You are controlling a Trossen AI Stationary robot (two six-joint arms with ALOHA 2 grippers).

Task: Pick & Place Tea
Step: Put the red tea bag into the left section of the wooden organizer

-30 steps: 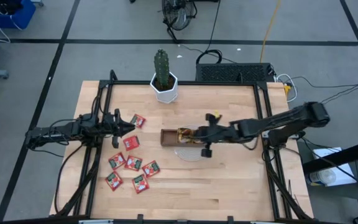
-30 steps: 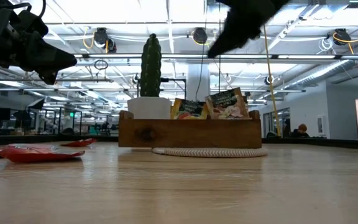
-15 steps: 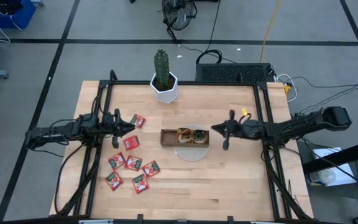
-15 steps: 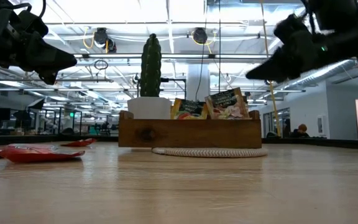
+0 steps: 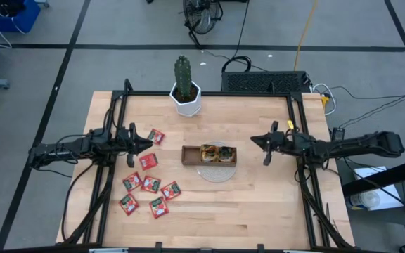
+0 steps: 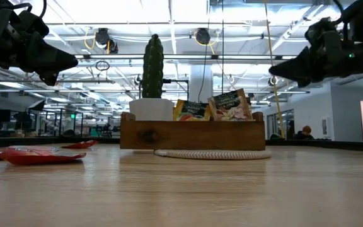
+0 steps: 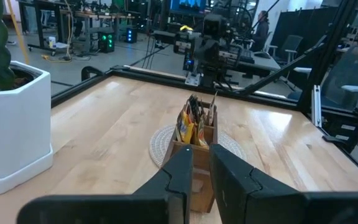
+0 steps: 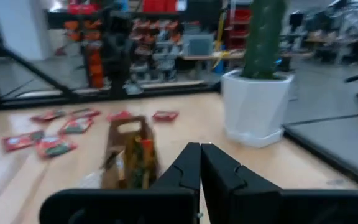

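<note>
left gripper [image 5: 148, 144], jaws nearly together and empty, hovers beside the red tea sachets [image 5: 148, 184] by the surface's left edge; right gripper [image 5: 254, 140], jaws together, is farther.

You get one overhead view and one level with the table [image 6: 181, 189]. Both wrist views face inward, sharing the tray [image 7: 191, 171].

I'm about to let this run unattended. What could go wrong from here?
1. The red sachets lie flat and close together on the table, so the left gripper might pinch two or slip off.
2. The wooden tray is narrow and already holds upright sachets; another drop could miss or tip them.
</note>
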